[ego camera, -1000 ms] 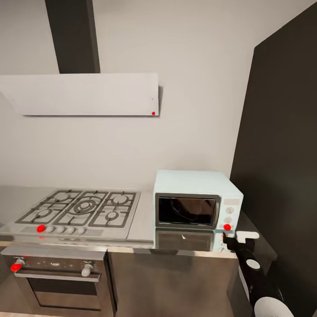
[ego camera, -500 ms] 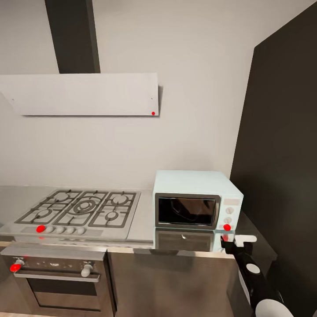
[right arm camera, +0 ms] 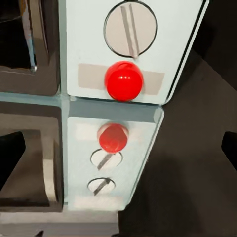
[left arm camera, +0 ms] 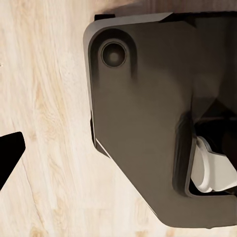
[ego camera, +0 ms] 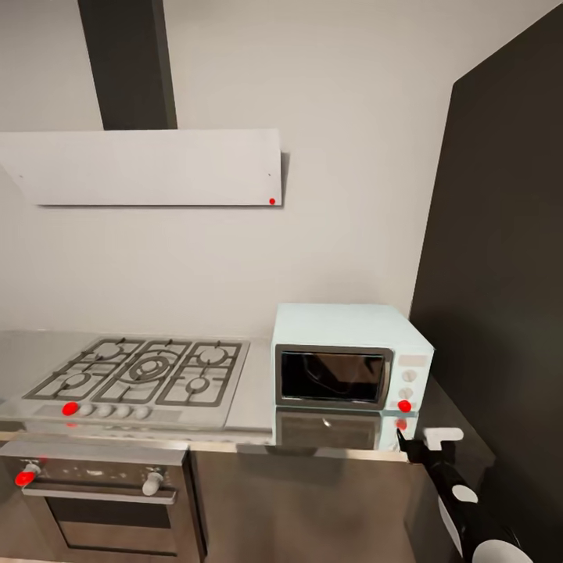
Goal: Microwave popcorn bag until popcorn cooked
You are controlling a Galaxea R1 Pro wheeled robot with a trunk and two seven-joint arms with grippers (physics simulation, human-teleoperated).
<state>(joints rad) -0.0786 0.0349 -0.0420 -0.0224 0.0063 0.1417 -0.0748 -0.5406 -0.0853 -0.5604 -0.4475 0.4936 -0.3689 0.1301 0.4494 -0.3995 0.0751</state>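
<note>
The pale mint-blue microwave (ego camera: 352,327) stands on the grey countertop (ego camera: 254,395) to the right of the hob, with its dark glass door (ego camera: 332,375) closed. The popcorn bag and the popcorn are hidden or out of view. My right gripper (ego camera: 426,439) hangs open just in front of and below the microwave's red light (ego camera: 404,406). In the right wrist view the red light (right arm camera: 123,80) sits under a round knob (right arm camera: 130,28), and my right gripper (right arm camera: 118,148) has its dark fingertips wide apart with nothing between them. My left gripper (left arm camera: 118,150) points down at the wood floor, with one black fingertip (left arm camera: 10,157) at the picture's edge.
A gas hob (ego camera: 145,371) with a black-and-steel oven (ego camera: 102,500) beneath it lies left of the microwave. A slanted white hood (ego camera: 148,166) hangs above. A tall dark cabinet (ego camera: 500,274) rises close on the right. My own dark base (left arm camera: 143,123) stands on the light wood floor (left arm camera: 49,98).
My right gripper has drawn back from the microwave's red light, lower and to the right. The head view has shifted slightly.
</note>
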